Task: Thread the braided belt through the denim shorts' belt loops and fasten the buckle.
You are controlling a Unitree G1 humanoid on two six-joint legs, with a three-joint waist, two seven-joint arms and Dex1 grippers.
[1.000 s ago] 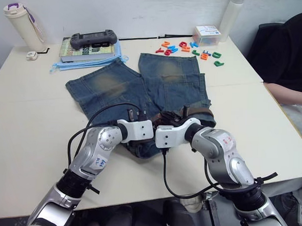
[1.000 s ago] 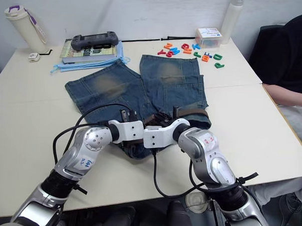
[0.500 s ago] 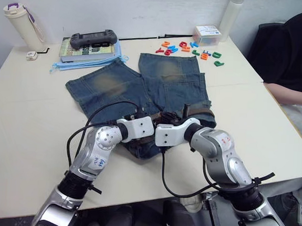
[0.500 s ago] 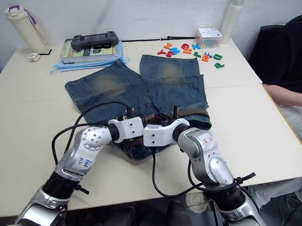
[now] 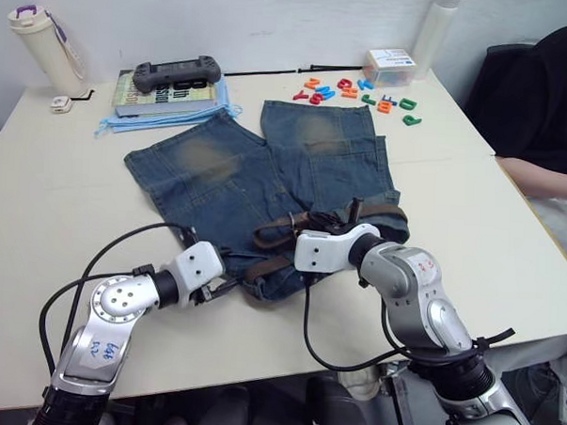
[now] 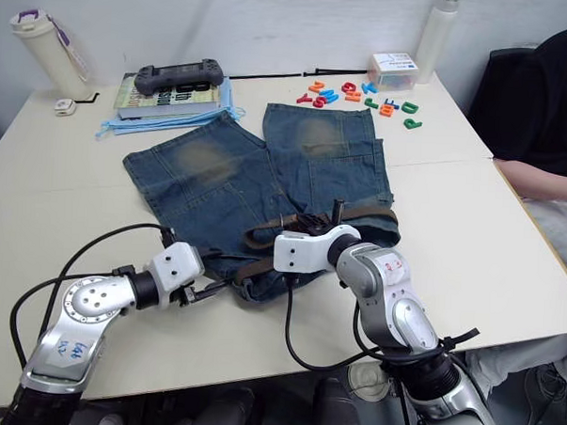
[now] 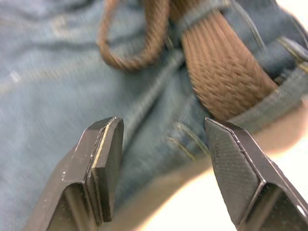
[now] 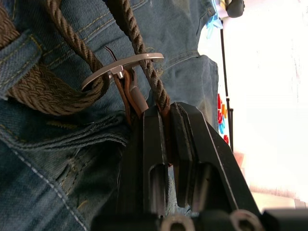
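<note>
Blue denim shorts (image 5: 266, 179) lie flat in the middle of your tabletop (image 5: 48, 212), waistband toward the robot, with the braided belt (image 5: 283, 233) running along that waistband. Your left arm lies low over the tabletop on the left, forearm angled toward the shorts, and the left gripper (image 5: 222, 287) sits just off the waistband's near-left corner. Its wrist view shows what the head views cannot: the jaws are spread wide with nothing between them, and just beyond them the woven strap passes under one of the belt loops (image 7: 202, 12). Your right arm comes in from the right with the elbow bent and the forearm turned inward, so the right gripper (image 5: 306, 228) rests on the waistband's middle. There the wrist view shows the jaws pressed together, pinching a twisted stretch of the belt, with the buckle (image 8: 122, 67) right beside them on the denim, its prong raised.
</note>
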